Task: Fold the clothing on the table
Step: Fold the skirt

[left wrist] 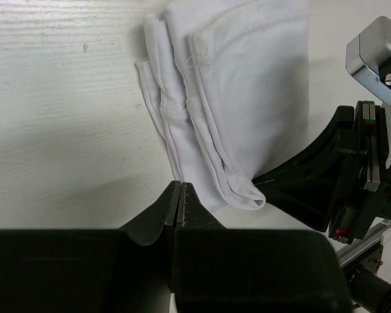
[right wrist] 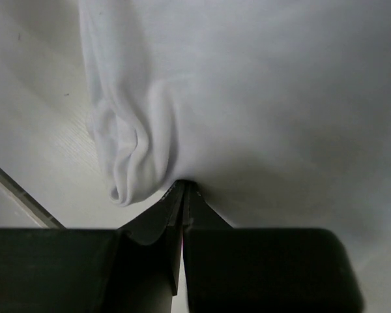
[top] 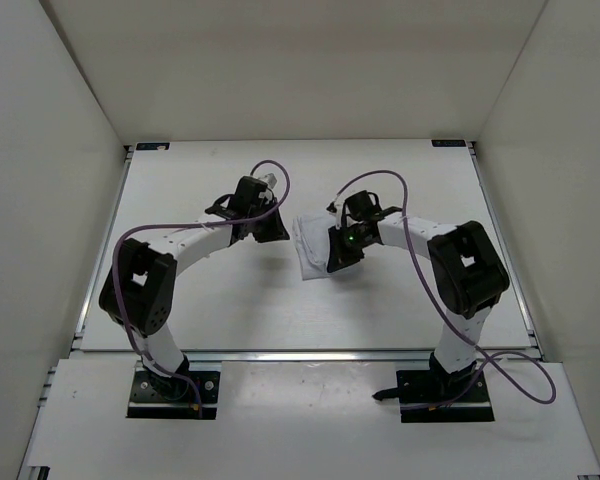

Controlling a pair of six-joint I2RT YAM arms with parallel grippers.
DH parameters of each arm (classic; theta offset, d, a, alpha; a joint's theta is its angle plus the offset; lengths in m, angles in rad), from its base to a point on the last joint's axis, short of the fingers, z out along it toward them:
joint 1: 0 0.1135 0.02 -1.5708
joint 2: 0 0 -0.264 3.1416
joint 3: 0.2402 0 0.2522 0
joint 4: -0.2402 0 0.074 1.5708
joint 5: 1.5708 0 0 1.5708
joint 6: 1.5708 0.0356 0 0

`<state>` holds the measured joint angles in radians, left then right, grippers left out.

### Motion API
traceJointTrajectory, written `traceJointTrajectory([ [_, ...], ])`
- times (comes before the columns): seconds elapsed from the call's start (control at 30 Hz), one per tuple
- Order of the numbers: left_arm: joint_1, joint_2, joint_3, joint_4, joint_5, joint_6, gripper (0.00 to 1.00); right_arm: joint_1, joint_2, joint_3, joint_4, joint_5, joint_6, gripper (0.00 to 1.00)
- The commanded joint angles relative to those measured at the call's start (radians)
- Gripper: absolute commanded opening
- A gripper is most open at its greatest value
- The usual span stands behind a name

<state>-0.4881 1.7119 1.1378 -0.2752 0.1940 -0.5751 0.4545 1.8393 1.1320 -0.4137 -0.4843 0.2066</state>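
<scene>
The clothing [top: 310, 250], a plain white garment, lies folded into a small stack near the middle of the table [top: 400, 310]. Its layered hems [left wrist: 182, 111] and smooth top [left wrist: 260, 78] fill the upper middle of the left wrist view. My left gripper [top: 277, 234] is shut at the stack's left edge. Its tips [left wrist: 181, 184] hover clear of the hem, and no fabric shows between the jaws. From the right, my right gripper [top: 336, 262] is shut on the clothing. The fabric [right wrist: 280, 98] puckers at its tips [right wrist: 184, 183], next to a rolled fold [right wrist: 127, 176].
White enclosure walls stand round the table on three sides. A metal rail [top: 100, 270] runs along the left edge and another [top: 505, 260] along the right. Purple cables [top: 280, 180] loop above both arms. The right gripper's black body [left wrist: 352, 176] sits close beside the stack.
</scene>
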Motion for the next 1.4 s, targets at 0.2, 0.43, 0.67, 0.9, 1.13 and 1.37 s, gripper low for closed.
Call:
traceJointTrajectory([
  [0.2,0.0,-0.032,-0.068,-0.013,-0.008,-0.003,0.04,0.082,0.037,0.083,0.087,-0.047,0.031,0.0],
  [0.43,-0.006,0.026,-0.085,0.008,0.022,-0.012,0.04,0.046,0.037,0.095,0.144,-0.077,0.057,0.0],
  [0.67,-0.003,0.115,-0.101,0.041,0.05,-0.031,0.0,0.068,0.15,0.218,0.093,-0.108,0.053,0.0],
  [0.9,-0.013,0.16,-0.067,0.053,0.101,-0.028,0.0,0.104,0.224,0.317,0.061,-0.143,0.062,0.0],
  [1.13,-0.012,0.167,-0.069,0.05,0.133,-0.02,0.0,0.121,0.268,0.388,0.03,-0.139,0.057,0.0],
  [1.37,0.043,0.048,-0.043,-0.07,0.064,0.087,0.22,0.036,0.141,0.462,-0.042,-0.103,0.065,0.25],
])
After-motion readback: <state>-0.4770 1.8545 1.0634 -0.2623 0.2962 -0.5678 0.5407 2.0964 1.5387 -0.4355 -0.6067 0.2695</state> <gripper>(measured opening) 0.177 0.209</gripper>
